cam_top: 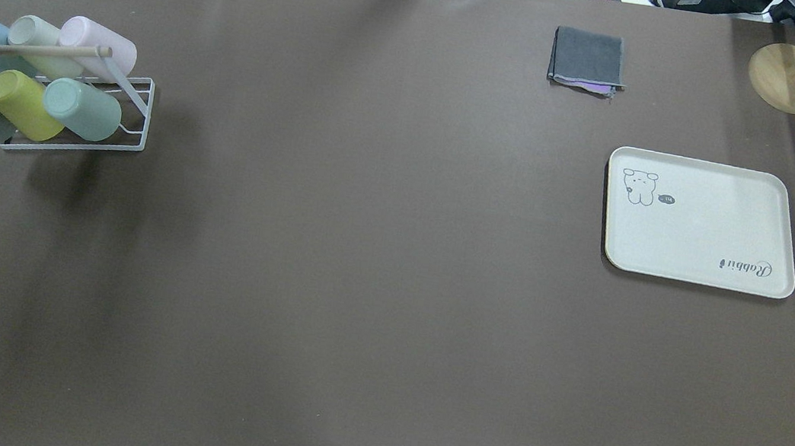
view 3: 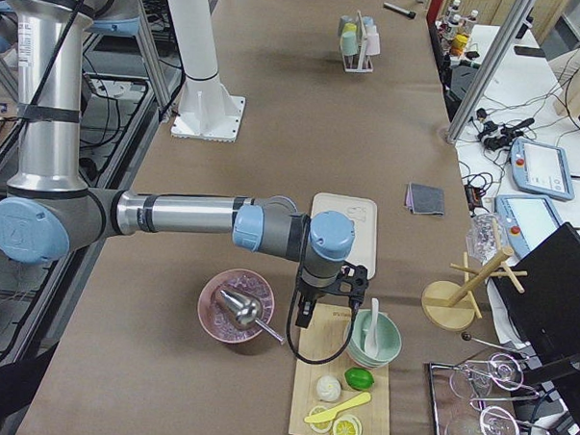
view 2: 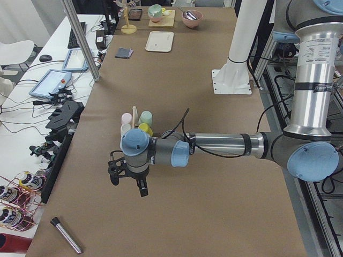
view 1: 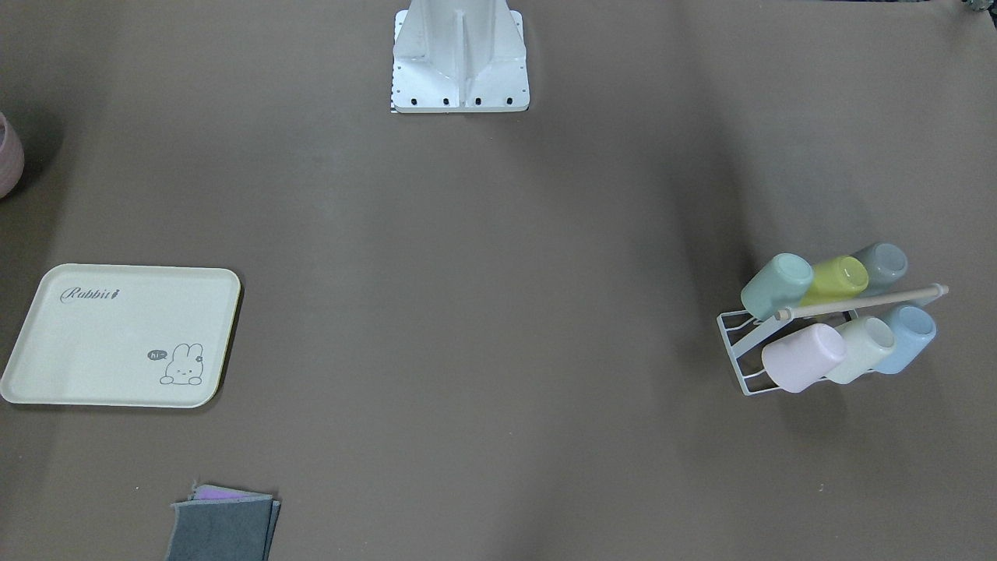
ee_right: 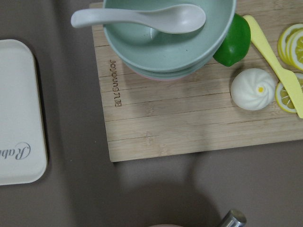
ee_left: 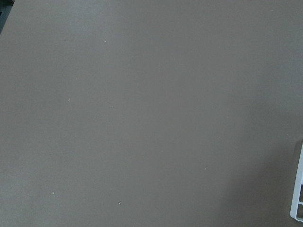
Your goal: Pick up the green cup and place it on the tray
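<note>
Step in hand, as I am judging it: the reach for the green cup (cam_top: 82, 109), which nothing is gripping yet. My left gripper (view 2: 127, 184) is hanging over bare table (cam_top: 373, 289) near the wire rack (cam_top: 81, 147). Its wrist camera is showing only brown surface and one corner of that rack. It is appearing in the side view alone, where its fingers are standing apart. Open too is my right gripper (view 3: 320, 296), which is hovering by the wooden board (ee_right: 189, 118), close to the tray (cam_top: 703, 232).

Recommendations:
- I am advising an approach from the rack's open end toward the table centre, since the lime cup (cam_top: 21, 103) is sitting just beside the target on the other side.
- I am keeping clear of the wooden bar (cam_top: 21, 49) that is running above the rack.
- I am planning to close on mid-body and draw the cup out along its own tilt, not straight up.
- The tray is lying well apart, on my right, so a long carry or a hand-over is looking likely.

Condition of the target: a plain mint-green tumbler, smooth, slightly tapered and handleless, the same size as its neighbours. It is leaning tilted on the rack, end position of the row nearer my base. The smooth wall is suggesting some risk of slipping.
</note>
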{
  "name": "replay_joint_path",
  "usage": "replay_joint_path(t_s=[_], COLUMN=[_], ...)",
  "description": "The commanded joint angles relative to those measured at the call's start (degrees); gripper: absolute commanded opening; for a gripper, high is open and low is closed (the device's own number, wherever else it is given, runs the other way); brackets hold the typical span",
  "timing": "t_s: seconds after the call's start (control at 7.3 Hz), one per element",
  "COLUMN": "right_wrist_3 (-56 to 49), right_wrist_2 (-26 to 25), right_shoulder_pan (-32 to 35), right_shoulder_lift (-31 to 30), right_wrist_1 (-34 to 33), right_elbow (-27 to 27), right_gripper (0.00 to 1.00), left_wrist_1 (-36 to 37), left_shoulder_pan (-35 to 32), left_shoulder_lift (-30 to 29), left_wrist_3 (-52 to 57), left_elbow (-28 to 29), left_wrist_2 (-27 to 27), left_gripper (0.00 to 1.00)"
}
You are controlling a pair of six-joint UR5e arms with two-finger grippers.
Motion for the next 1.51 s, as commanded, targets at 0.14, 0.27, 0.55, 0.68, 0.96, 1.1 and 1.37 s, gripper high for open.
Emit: replay_joint_path(t_s=[0.14,0.27,0.55,0.68,0.96,1.1,1.37], right_wrist_3=[0.0,0.9,7.1,14.7,18.1,18.3,20.5], right_wrist_2=[-0.1,0.2,0.8,2.1,1.2,0.8,0.8], right_shoulder_pan=[-1.2,-3.1,-5.8,-8.9,-14.7,-16.4,-18.6], right_shoulder_lift=[0.7,1.1,3.3,3.4,6.1,7.5,14.2], right_wrist_1=[0.2,0.6,0.6,0.7,0.8,1.1,8.2], right_elbow=[-0.5,-0.4,1.3,2.8,2.7,1.4,-10.3], right_gripper=[1.0,1.0,0.99,0.99,0.99,0.99,0.98], left_wrist_1=[0.1,0.1,0.1,0.0,-0.1,-0.1,0.1], left_shoulder_pan=[0.0,0.0,0.0,0.0,0.0,0.0,0.0], left_shoulder_lift=[-0.1,-0.1,-0.3,-0.3,-0.5,-0.6,-0.6], left_wrist_3=[0.0,0.0,0.0,0.0,0.0,0.0,0.0], left_elbow=[0.0,0.0,0.4,0.4,0.7,0.8,0.8], left_wrist_2=[-0.1,-0.1,-0.1,-0.1,-0.2,-0.2,-0.1], left_gripper=[0.98,0.98,0.98,0.98,0.98,0.98,0.98])
